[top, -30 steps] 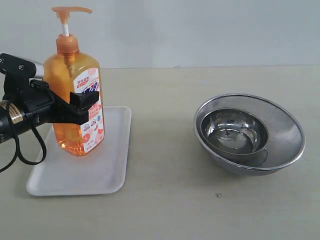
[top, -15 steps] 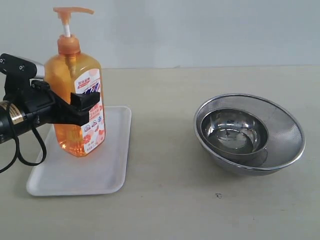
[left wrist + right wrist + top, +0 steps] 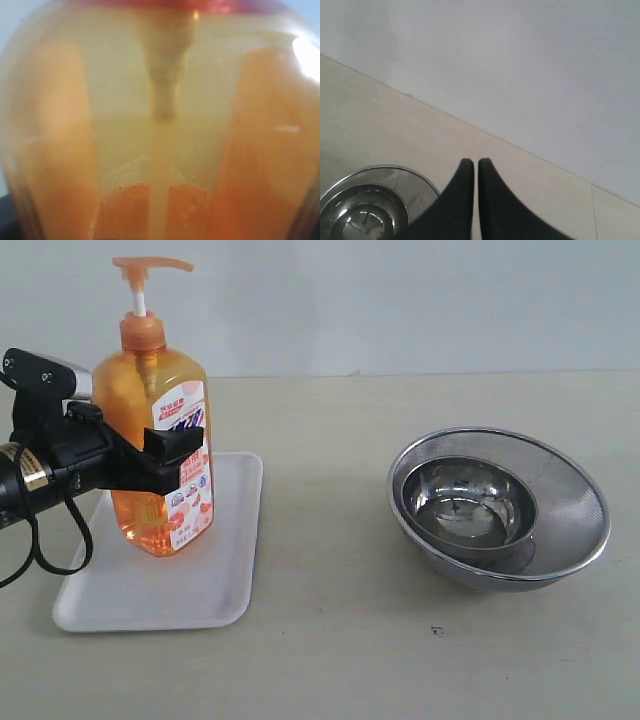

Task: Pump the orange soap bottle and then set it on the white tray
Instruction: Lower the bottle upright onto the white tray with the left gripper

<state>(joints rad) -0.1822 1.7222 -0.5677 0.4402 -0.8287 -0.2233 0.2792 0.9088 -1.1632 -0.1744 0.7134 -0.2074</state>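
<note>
Beige tabletop met a pale wall. The left gripper clasped the orange soap bottle around its middle, upright over the white tray; whether its base touched the tray could not be told. The far finger was hidden behind the bottle, which filled the left wrist view as a blur. The right gripper, seen only from its wrist, was pinched together and empty near the nested steel bowls.

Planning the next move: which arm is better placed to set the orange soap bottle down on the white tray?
Left. The left end effector clasps the orange soap bottle over the white tray; the right end effector is shut, over by the steel bowls.
</note>
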